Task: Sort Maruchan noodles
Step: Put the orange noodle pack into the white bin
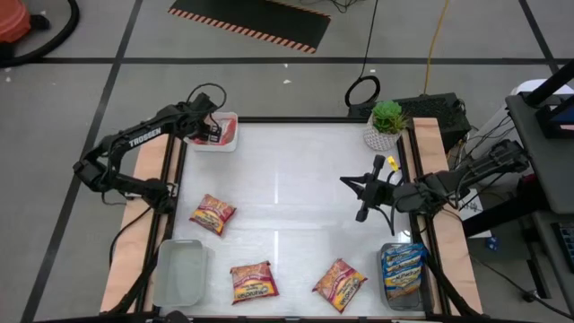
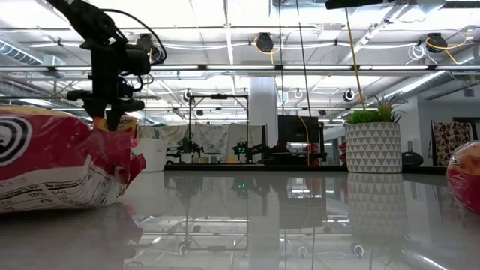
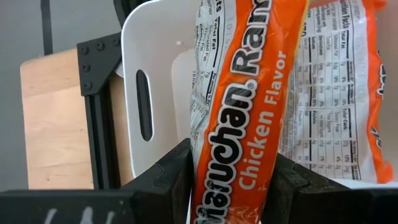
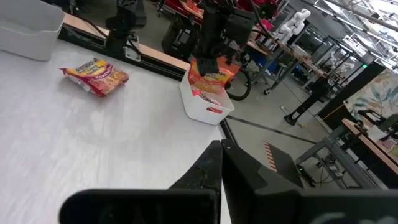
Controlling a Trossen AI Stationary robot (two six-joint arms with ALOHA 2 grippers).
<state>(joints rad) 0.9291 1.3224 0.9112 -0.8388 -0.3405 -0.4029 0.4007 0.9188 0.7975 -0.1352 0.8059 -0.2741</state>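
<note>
My left gripper (image 1: 213, 132) hangs over the white bin (image 1: 230, 144) at the table's far left corner, shut on an orange-red Maruchan packet (image 3: 242, 124). Another orange-red packet (image 3: 336, 93) lies in that bin, printed back up. My right gripper (image 1: 362, 196) hovers shut, holding nothing, over the right half of the table; its fingers (image 4: 221, 168) point toward the far left. Three red-and-yellow packets lie flat on the table (image 1: 213, 214), (image 1: 253, 282), (image 1: 339, 284). Blue packets (image 1: 403, 269) lie in a grey bin at the near right. My left gripper pinches the orange-red packet between its two fingers (image 3: 171, 180), which sit on its two flat faces near one end (image 3: 231, 186). The fingers come from above, pointing down (image 2: 112, 112). The packet hangs on edge below them, its lower end (image 4: 208, 78) inside the bin.
An empty grey bin (image 1: 182, 269) stands at the near left corner. A potted plant (image 1: 386, 126) stands at the far right corner. Wooden rails (image 1: 134, 224) run along both sides. In the low view a red packet (image 2: 52, 165) lies close to the camera.
</note>
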